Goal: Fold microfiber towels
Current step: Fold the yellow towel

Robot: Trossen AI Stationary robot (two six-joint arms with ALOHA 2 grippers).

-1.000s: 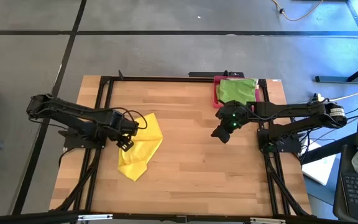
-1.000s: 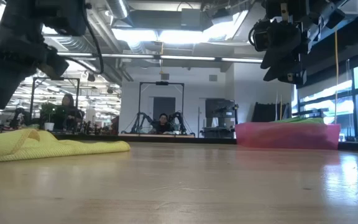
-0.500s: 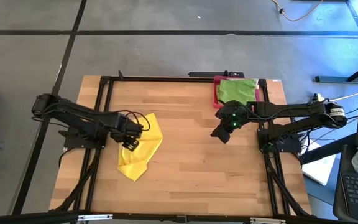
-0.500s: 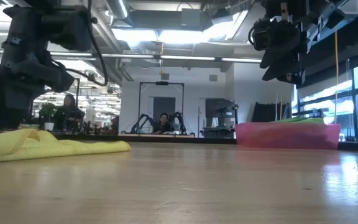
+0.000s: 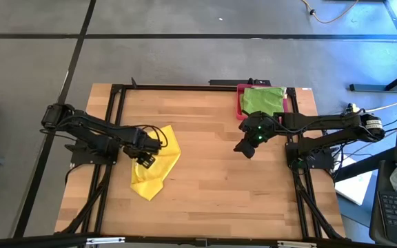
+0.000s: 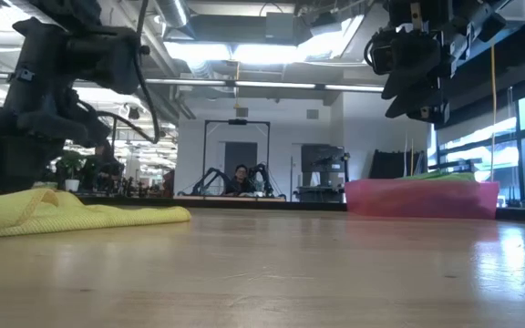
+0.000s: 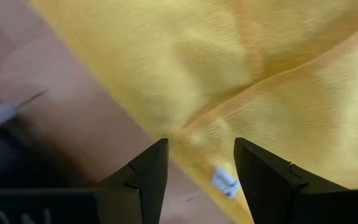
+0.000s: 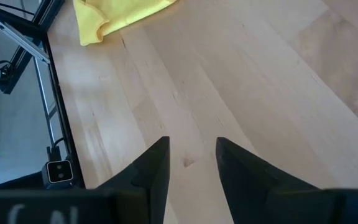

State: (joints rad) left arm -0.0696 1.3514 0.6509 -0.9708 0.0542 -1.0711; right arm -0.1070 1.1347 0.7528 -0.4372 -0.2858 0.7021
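A crumpled yellow towel (image 5: 161, 164) lies flat on the wooden table at its left; it also shows in the low view (image 6: 80, 215). My left gripper (image 5: 144, 159) is open, low over the towel's left edge. In the left wrist view its fingers (image 7: 143, 171) stand on either side of that edge (image 7: 197, 134), by a white label (image 7: 224, 180); I cannot tell whether they touch it. My right gripper (image 5: 245, 148) is open and empty, well above the table at mid-right (image 6: 417, 96). A bright green towel (image 5: 262, 100) lies in the pink-red tray (image 5: 240, 103).
The pink-red tray (image 6: 422, 199) stands at the table's far right edge. A black frame (image 5: 119, 103) runs along the table's left, far and right sides. Bare wood (image 5: 205, 186) lies between the two grippers and toward the near edge.
My left gripper has gone down toward the yellow towel and a little toward the table's right edge, ending low over the towel's left edge. The towel has kept its place.
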